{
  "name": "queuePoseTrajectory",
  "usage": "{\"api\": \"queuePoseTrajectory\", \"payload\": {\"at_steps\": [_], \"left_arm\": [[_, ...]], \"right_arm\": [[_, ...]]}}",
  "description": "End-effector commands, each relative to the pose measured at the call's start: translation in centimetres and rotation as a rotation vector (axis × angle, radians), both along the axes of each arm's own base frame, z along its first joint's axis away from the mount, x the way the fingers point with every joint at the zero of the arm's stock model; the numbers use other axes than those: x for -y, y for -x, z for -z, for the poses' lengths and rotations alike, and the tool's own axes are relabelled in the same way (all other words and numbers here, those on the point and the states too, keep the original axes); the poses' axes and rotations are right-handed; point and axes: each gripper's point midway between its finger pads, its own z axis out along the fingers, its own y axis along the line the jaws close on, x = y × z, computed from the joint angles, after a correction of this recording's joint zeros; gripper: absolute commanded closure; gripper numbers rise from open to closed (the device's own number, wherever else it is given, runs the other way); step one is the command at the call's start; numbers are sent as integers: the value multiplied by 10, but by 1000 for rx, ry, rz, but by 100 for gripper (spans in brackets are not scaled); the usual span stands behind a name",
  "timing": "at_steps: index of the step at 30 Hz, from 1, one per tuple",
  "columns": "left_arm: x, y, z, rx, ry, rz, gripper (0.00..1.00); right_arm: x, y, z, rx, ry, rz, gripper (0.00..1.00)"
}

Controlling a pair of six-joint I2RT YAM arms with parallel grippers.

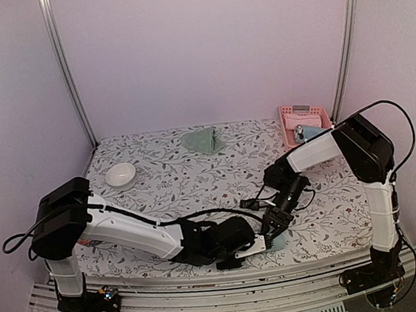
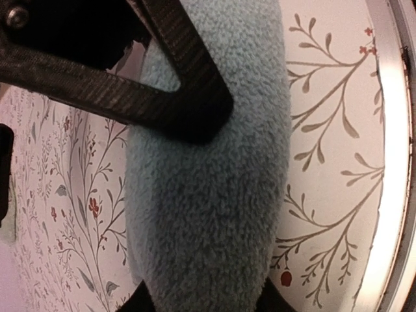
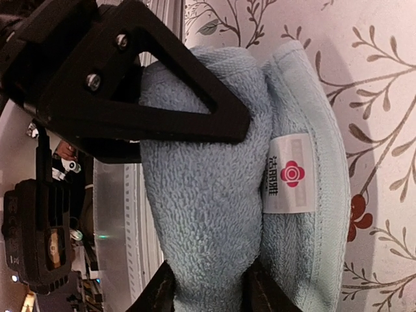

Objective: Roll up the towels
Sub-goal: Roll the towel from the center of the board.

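Two robot arms meet at the near edge of a floral-patterned table (image 1: 166,183), a little right of centre, both working on one light blue towel (image 3: 195,195).

The step in hand appears to be finishing the roll of this towel. To do it well, both grippers probably need to turn together and keep even pressure along the roll, so that neither end goes loose or cones out. The loose outer flap should be wrapped over and end up tucked beneath. The roll lies close to the table's near rim, so it should be worked towards the far side, not nearer.

The left gripper (image 2: 208,208) has its fingers set narrow, one on each side of the roll, holding the towel. The right gripper (image 3: 214,208) also has a finger against each side of the roll; whether it squeezes or only rests there cannot be told.

The blue towel is soft, nubbly terry, wound into a plump cylinder. One hemmed flap lies flat beside the roll, showing a white label (image 3: 290,174) with a pink flower mark.

The sage-green towel (image 1: 205,139) lies crumpled and unrolled at the far side of the table, well apart from both arms.
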Motion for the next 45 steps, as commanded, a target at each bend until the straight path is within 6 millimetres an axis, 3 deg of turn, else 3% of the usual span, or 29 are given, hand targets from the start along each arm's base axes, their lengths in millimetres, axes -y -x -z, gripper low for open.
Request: {"api": "queuePoseTrajectory", "payload": {"at_steps": [1, 8, 16, 19, 24, 28, 37, 45], "left_arm": [[-12, 19, 21, -122, -69, 12, 68], [-26, 31, 32, -230, -135, -30, 72], [-44, 57, 53, -465, -232, -80, 75], [-47, 66, 60, -598, -248, -116, 75], [-46, 67, 65, -765, -237, -196, 76], [-42, 64, 66, -847, -212, -242, 76], [-41, 69, 65, -1029, -186, -297, 77], [-41, 64, 64, -1105, -154, -336, 79]], "right_arm": [[27, -2, 20, 127, 138, -70, 62], [40, -12, -19, 282, 139, -30, 57], [47, -41, -97, 646, 89, 181, 58], [57, -43, -108, 786, 62, 213, 59], [66, -27, -104, 982, 17, 122, 59], [71, -34, -93, 1175, 85, 100, 60], [62, -13, -75, 1218, 65, -42, 58], [36, 10, -69, 1246, 16, -185, 56]]}}
